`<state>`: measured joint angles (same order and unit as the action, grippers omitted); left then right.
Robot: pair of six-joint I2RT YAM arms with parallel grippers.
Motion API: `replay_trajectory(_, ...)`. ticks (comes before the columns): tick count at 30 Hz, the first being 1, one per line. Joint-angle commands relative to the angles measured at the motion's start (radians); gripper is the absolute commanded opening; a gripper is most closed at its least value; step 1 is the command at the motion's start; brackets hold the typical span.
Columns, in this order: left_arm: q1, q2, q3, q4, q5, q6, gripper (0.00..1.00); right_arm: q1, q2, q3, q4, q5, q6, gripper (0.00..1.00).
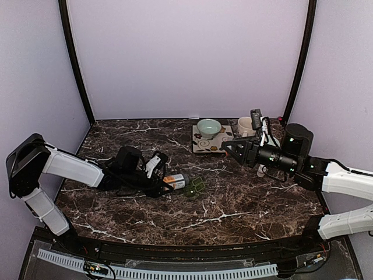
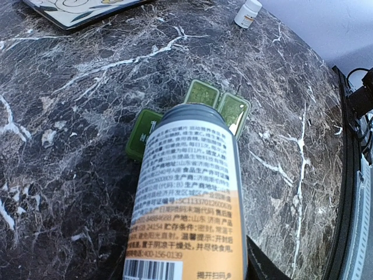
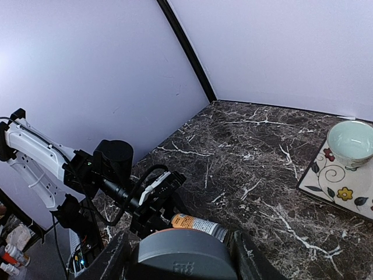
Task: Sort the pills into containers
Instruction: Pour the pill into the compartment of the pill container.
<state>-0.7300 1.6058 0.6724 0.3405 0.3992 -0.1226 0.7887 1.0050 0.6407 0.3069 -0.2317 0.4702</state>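
The dark-green pill organiser (image 2: 232, 109) lies flat on the table (image 1: 245, 204) near the middle. In the left wrist view its short strip runs crosswise to the bottle (image 2: 189, 192), from lower left to upper right. The left arm stretches low and nearly level across the table from the left. The left pincer (image 1: 162, 184) grips the bottle on its side, the dark top end over the organiser. The right arm reaches in from the right, lifted clear of the table. The right pincer (image 1: 232, 147) is clamped on a grey round cap (image 3: 179, 252).
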Motion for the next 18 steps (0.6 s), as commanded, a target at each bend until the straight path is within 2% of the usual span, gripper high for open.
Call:
replay_trajectory(1, -0.008, -0.038, 0.035, -0.023, -0.010, 0.019, 0.00, -0.005, 0.001, 0.011, 0.040, -0.007, 0.006, 0.42)
replay_trajectory(18, -0.020, -0.040, 0.064, -0.080, -0.029, 0.037, 0.00, -0.006, 0.007, 0.010, 0.041, -0.008, 0.008, 0.42)
